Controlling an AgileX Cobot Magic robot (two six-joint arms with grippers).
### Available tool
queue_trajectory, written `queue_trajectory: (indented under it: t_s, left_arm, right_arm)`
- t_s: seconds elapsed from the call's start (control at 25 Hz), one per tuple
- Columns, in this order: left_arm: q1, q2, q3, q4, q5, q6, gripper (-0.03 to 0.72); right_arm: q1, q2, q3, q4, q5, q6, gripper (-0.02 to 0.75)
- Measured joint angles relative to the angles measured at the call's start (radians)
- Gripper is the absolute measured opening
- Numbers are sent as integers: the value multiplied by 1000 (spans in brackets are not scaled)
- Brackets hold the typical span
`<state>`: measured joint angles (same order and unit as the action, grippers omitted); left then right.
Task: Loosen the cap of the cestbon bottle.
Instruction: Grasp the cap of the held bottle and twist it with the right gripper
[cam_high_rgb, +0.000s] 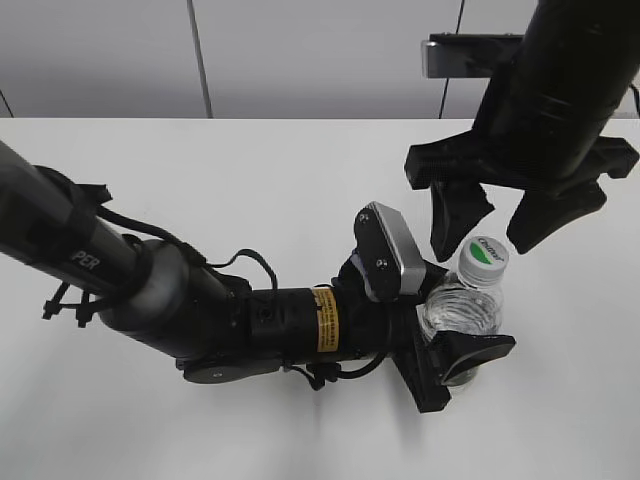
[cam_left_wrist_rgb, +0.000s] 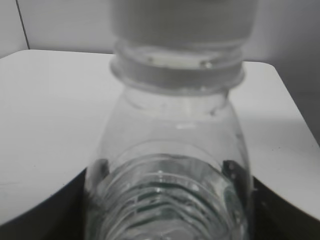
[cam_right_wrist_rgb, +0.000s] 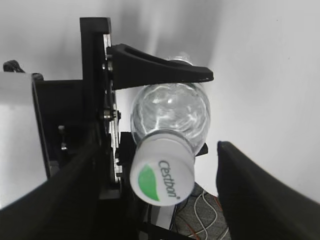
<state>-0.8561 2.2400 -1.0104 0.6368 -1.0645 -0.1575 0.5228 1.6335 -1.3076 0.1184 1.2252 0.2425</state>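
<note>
The cestbon bottle, clear plastic with ribbed shoulders, stands upright on the white table. My left gripper is shut on its body; the left wrist view shows the bottle filling the frame between the jaws. The white cap, part green on top with "Cestbon" print, sits on the neck. My right gripper is open just above the cap, a finger on either side and apart from it. In the right wrist view the cap lies between the open fingers.
A dark device at the back right is the right arm's own wrist camera. The left arm lies across the table's left and middle.
</note>
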Motion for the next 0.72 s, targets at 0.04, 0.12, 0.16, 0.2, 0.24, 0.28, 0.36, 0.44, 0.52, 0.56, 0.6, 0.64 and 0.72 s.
queue_trajectory:
  t_s: [0.04,0.12,0.16,0.2,0.24,0.28,0.36,0.44,0.52,0.56,0.6,0.64,0.72]
  left_arm:
    - [0,0,0,0,0,0,517]
    - [0,0,0,0,0,0,517]
    - [0,0,0,1,0,0,517]
    - [0,0,0,1,0,0,517]
    - [0,0,0,1,0,0,517]
    - [0,0,0,1,0,0,517]
    - [0,0,0,1,0,0,517]
    - [0,0,0,1,0,0,517]
    - [0,0,0,1,0,0,517]
    - [0,0,0,1,0,0,517]
    - [0,0,0,1,0,0,517]
    - [0,0,0,1,0,0,517]
    - [0,0,0,0,1,-1,517]
  right_arm:
    - [0,6,0,0,0,0,543]
    - [0,14,0,0,0,0,538]
    - [0,17,0,0,0,0,528]
    - [0,20,0,0,0,0,511]
    - [0,22,0,0,0,0,488]
    - [0,25,0,0,0,0,446]
    - [0,27,0,-2,0,-19,319]
    - [0,27,0,-5,1,-66,309]
    - [0,27,0,-5,1,-161,309]
    - [0,27,0,-5,1,-224,309]
    - [0,27,0,-4,1,-322,309]
    - [0,27,0,-4,1,-444,309]
    - [0,27,0,-4,1,-730,309]
